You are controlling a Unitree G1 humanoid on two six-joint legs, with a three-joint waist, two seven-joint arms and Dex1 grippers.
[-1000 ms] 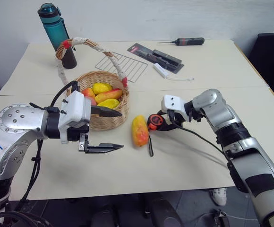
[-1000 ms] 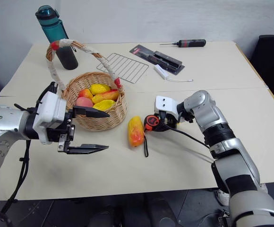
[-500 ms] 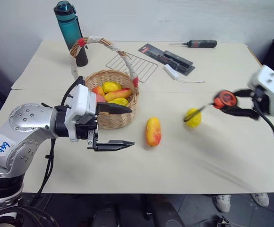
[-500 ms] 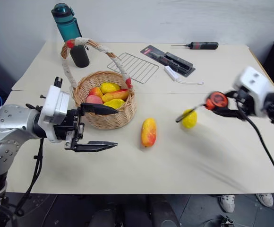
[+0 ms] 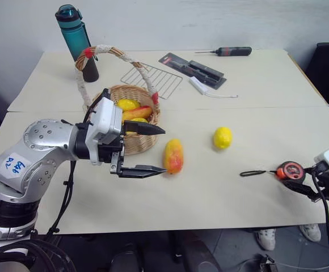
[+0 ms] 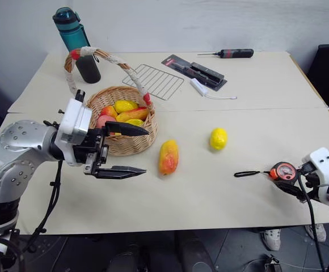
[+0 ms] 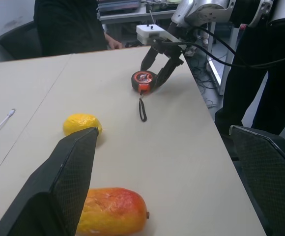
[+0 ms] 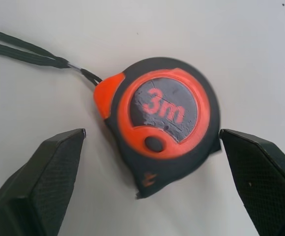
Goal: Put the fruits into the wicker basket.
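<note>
The right gripper (image 8: 150, 189) is wide open around the tape measure (image 8: 159, 123), which lies on the table (image 6: 221, 187). The left gripper (image 5: 144, 150) is open and empty, beside the mango (image 5: 172, 156). The lemon (image 5: 222, 137) lies further right. The wicker basket (image 5: 127, 144) holds fruit.

orange-and-black tape measure (image 8: 159, 125) lies flat between the spread fingers (image 8: 39, 187) of the right tool (image 8: 150, 189) — just released.
</note>
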